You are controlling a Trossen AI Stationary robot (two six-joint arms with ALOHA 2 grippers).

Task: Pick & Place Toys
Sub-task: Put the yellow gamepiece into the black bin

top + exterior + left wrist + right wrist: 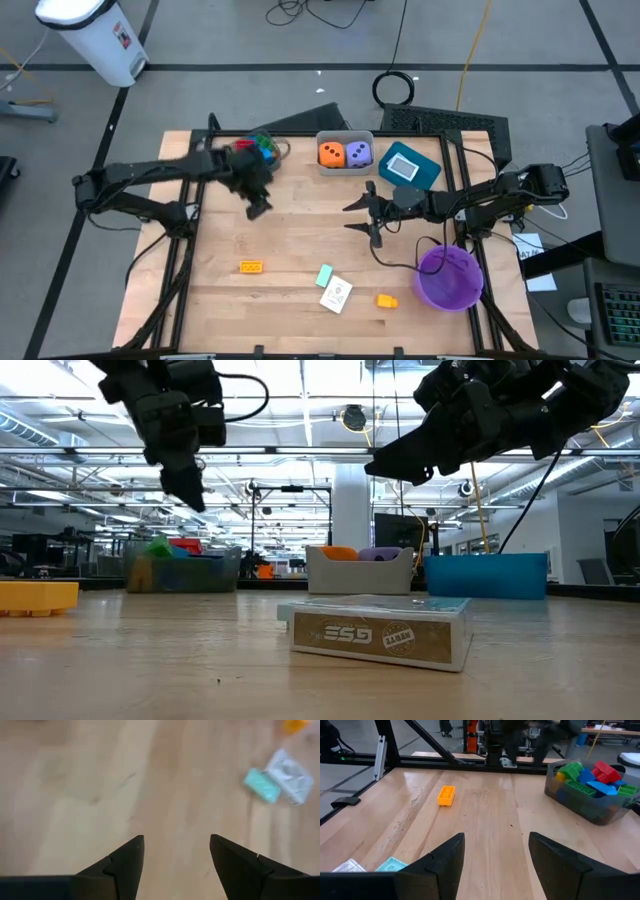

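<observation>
Three loose toys lie along the near edge of the wooden table (300, 235), taking the purple bowl (449, 278) at the near right corner as the marker. Just left of the bowl sits a small orange block (386, 299). Further left of it lie a white card (336, 295) and a mint-green block (325, 274), touching or almost touching each other. Well to the left of the bowl, still near the front, rests a yellow block (251, 266), alone on bare wood.

Beyond the bowl, above the middle of the table, the right gripper (367, 213) hangs in the air with its fingers spread apart and nothing between them. The left gripper (259, 207) hovers far to the left of the bowl and further back, its fingers likewise parted and holding nothing; below it is bare wood.

Along the far edge stand three bins. Straight behind the bowl is the teal bin (409, 167). Left of that, the grey bin (345, 152) holds an orange die (331, 153) and a purple die (359, 153) side by side. Furthest left, a clear bin (590, 797) is heaped with red, green and blue blocks (590, 774)
</observation>
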